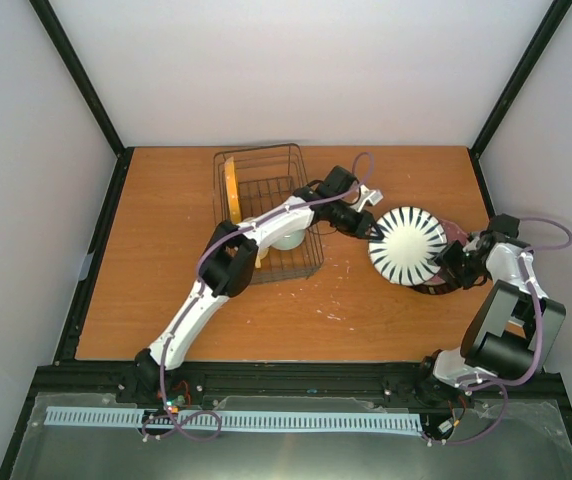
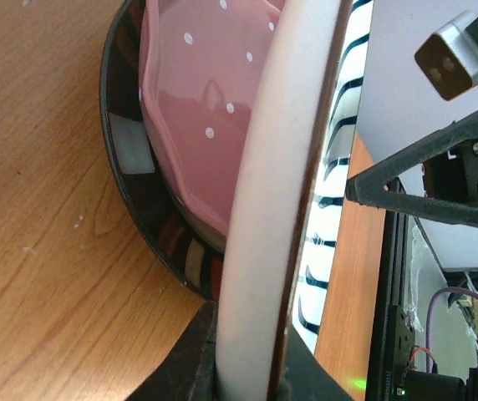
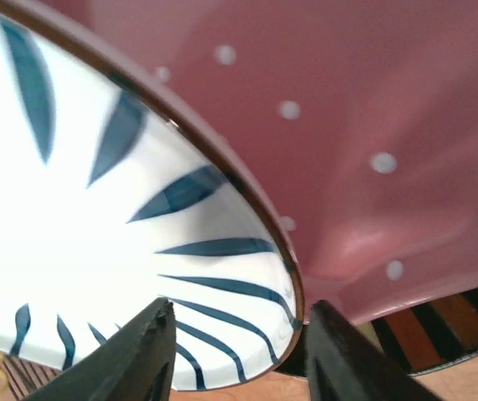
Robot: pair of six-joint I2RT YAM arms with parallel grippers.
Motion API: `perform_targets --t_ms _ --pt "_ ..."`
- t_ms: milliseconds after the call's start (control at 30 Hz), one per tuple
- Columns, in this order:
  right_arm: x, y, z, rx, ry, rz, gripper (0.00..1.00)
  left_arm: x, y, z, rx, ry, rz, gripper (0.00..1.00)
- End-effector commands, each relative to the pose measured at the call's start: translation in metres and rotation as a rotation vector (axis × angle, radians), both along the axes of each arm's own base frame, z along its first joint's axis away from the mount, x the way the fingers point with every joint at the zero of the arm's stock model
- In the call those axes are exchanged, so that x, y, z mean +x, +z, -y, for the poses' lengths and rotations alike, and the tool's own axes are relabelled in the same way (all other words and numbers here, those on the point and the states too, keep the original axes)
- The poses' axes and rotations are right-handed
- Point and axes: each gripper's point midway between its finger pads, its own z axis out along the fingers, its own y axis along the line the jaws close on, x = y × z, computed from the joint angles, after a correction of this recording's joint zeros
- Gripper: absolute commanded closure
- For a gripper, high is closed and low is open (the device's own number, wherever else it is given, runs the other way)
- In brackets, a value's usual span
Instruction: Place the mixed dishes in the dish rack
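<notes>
My left gripper (image 1: 374, 228) is shut on the rim of the white plate with dark radial stripes (image 1: 409, 245) and holds it roughly level, face up. In the left wrist view its rim (image 2: 264, 209) runs up from between the gripper's fingers (image 2: 251, 372). Under it lie the pink dotted plate (image 2: 197, 109) and the black plate (image 2: 130, 167). My right gripper (image 1: 448, 265) is open, its fingers (image 3: 147, 355) either side of the striped plate's lower edge (image 3: 222, 276), the pink plate (image 3: 373, 125) behind. The wire dish rack (image 1: 266, 160) holds the orange-yellow plate (image 1: 231, 190) upright. The yellow mug is in the rack, mostly hidden under my left arm.
A pale round dish (image 1: 288, 238) sits in the rack, mostly hidden under my left arm. The left arm reaches across the rack's right side. The right arm's finger (image 2: 439, 180) shows close beside the striped plate. A black frame edges the table.
</notes>
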Motion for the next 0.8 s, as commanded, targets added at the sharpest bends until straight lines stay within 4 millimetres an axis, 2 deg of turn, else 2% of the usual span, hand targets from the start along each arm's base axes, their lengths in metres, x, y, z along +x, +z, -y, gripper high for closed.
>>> perform_targets --t_ms 0,133,267,467,567,767 --pt "0.017 0.033 -0.006 0.008 0.044 0.141 0.53 0.006 0.123 -0.012 -0.145 -0.010 0.202 0.99" --pt "0.024 0.054 -0.007 -0.011 0.070 0.217 0.51 0.019 0.156 -0.049 -0.152 0.034 0.225 0.99" --pt "0.036 0.079 -0.006 -0.046 0.115 0.314 0.51 0.023 0.181 -0.086 -0.177 0.031 0.239 0.99" --pt "0.057 0.132 -0.039 0.146 0.215 0.607 0.49 0.026 0.211 -0.133 -0.257 -0.014 0.238 0.99" --pt "0.060 0.148 -0.048 0.174 0.263 0.685 0.48 0.023 0.221 -0.145 -0.299 -0.033 0.225 0.99" --pt "0.064 0.172 -0.057 0.185 0.299 0.783 0.46 0.011 0.231 -0.149 -0.343 -0.073 0.188 0.99"
